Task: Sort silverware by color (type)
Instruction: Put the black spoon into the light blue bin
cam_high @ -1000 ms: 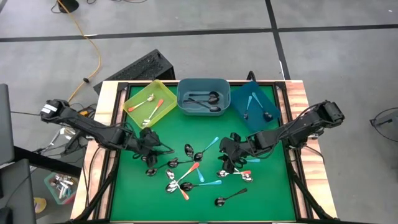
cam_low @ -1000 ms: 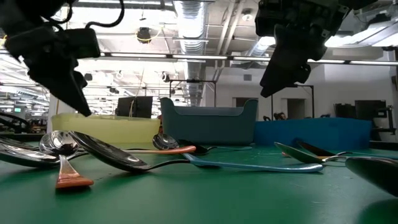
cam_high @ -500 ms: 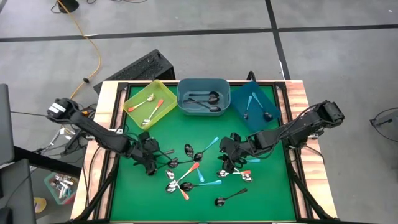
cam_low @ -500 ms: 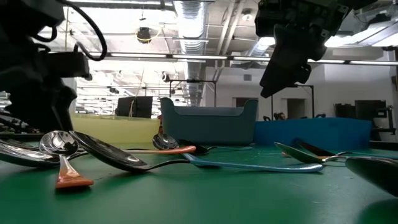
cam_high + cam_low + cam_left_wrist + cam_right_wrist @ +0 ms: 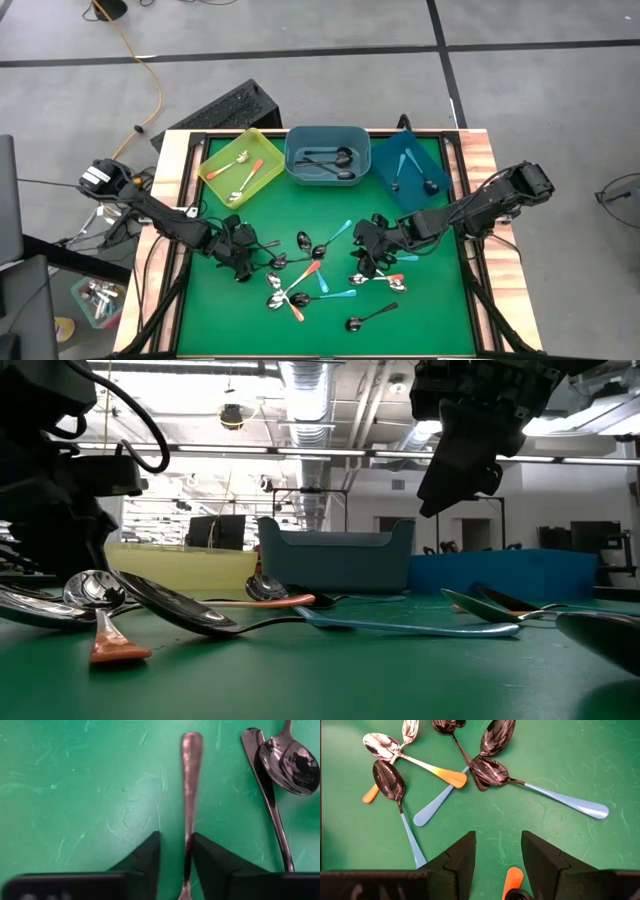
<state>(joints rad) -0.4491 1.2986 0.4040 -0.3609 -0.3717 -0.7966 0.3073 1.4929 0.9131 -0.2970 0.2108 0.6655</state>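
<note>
Left gripper (image 5: 240, 256) is low over the green mat (image 5: 440, 310) at the left edge of the spoon scatter; in the left wrist view its fingers (image 5: 145, 860) stand either side of a plain dark spoon (image 5: 190, 785) lying flat on the mat, nearly touching the handle, and whether they have clamped it cannot be told. A second dark spoon (image 5: 290, 762) lies just beside it. Along the far edge stand three bins: yellow bin (image 5: 212, 178) holding orange-handled spoons, grey bin (image 5: 296, 150) holding dark spoons, blue bin (image 5: 385, 160) holding teal-handled spoons. Loose spoons (image 5: 300, 285) of all three kinds lie scattered mid-mat between the two arms, some overlapping. Right gripper (image 5: 368, 258) hovers above the right part of the scatter, fingers (image 5: 462, 857) apart and holding nothing, with an orange handle (image 5: 511, 879) on the mat between them and teal and orange spoons just beyond.
</note>
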